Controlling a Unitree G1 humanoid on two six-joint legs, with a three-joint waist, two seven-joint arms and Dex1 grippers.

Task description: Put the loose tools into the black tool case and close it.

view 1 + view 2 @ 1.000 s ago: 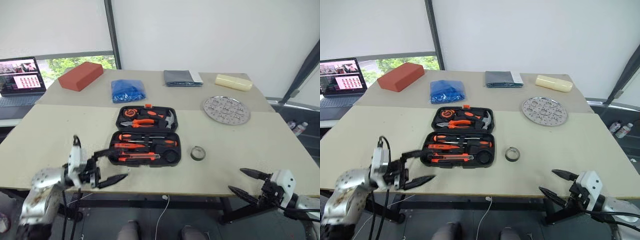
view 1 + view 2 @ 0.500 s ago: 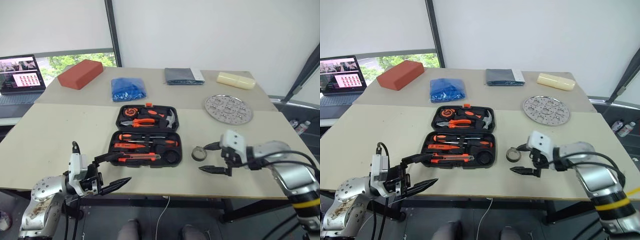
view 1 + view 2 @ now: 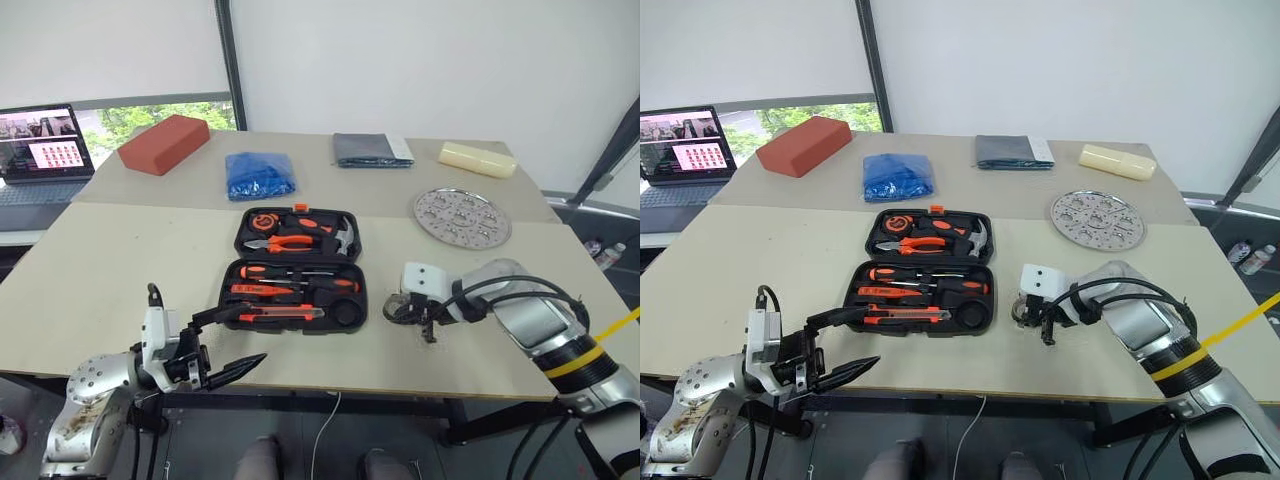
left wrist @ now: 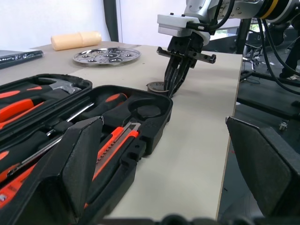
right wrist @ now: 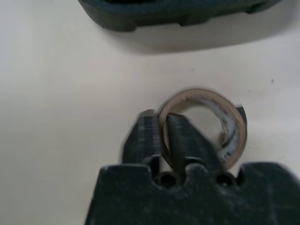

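Your right gripper (image 5: 165,136) has swung in and pinched the tape roll (image 5: 220,122)'s wall; left fingers (image 3: 245,362) apart. Lift straight, then seat it in the black tool case (image 3: 350,312).

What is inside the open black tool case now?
The tool case holds pliers, a hammer, a tape measure, screwdrivers and a knife. Its round recess looks empty.

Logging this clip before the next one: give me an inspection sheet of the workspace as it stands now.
Surface: beige table.
Job's things: black tool case open, screwdrivers and knife inside; tape roll beside it.
Clutter: red block, blue bag, grey cloth, metal plate, yellow cylinder.
Grippers: right gripper pinching the roll's wall; left gripper open at table's near edge.
Cables: on right arm.
Surroundings: laptop, window.
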